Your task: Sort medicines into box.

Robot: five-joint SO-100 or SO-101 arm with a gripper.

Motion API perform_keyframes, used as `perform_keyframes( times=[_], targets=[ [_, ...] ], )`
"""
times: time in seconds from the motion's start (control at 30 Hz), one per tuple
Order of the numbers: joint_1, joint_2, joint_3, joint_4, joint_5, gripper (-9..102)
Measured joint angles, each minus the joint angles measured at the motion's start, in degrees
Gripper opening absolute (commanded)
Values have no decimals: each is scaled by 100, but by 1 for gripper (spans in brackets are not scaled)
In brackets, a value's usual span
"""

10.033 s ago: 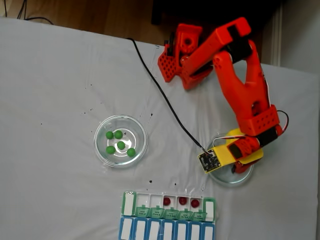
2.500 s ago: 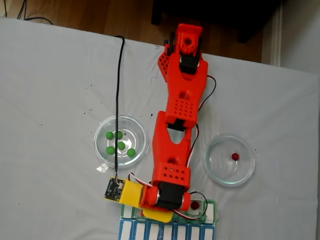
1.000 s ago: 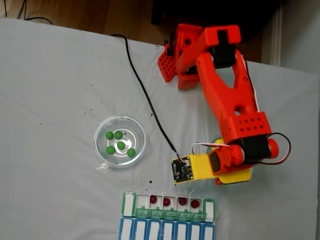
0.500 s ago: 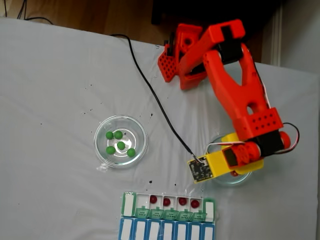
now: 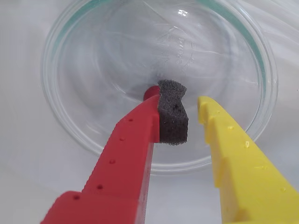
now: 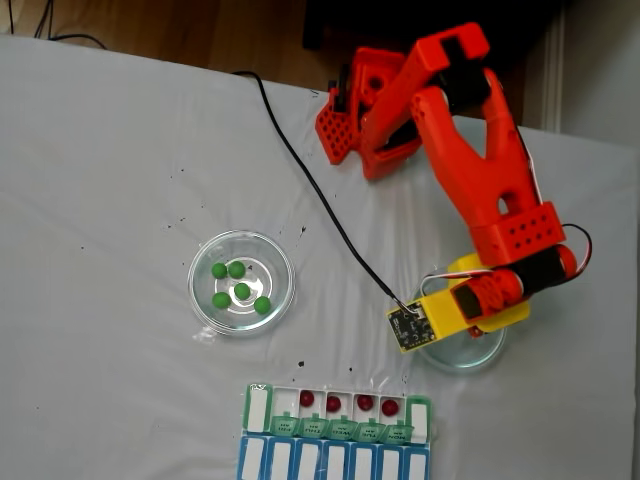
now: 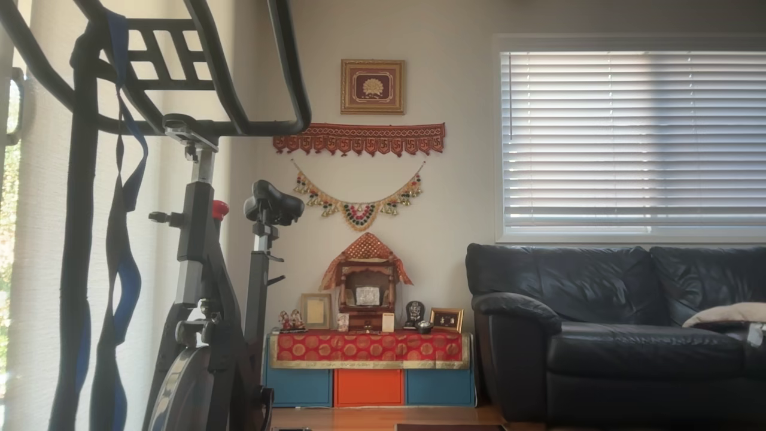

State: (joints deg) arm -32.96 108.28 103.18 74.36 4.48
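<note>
Your claw (image 5: 189, 105) open a little, holding nothing, over glass dish (image 6: 462, 352). Last red ball (image 5: 150, 92) at claw's 10 o'clock. Four reds in pill box (image 6: 337, 432). Five green balls (image 6: 240, 284) left.

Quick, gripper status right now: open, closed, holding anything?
Gripper: open and holding nothing, low inside the clear round glass dish; the small dark red ball sits outside its red finger, not between the fingers.
</note>
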Motion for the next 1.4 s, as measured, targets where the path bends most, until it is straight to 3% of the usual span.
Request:
perform_keyframes(
  times=[0.73, 1.4],
  targets=[
    [-211, 18, 545, -650, 747, 23],
    [-571, 53, 712, -923, 1011, 25]
  ],
)
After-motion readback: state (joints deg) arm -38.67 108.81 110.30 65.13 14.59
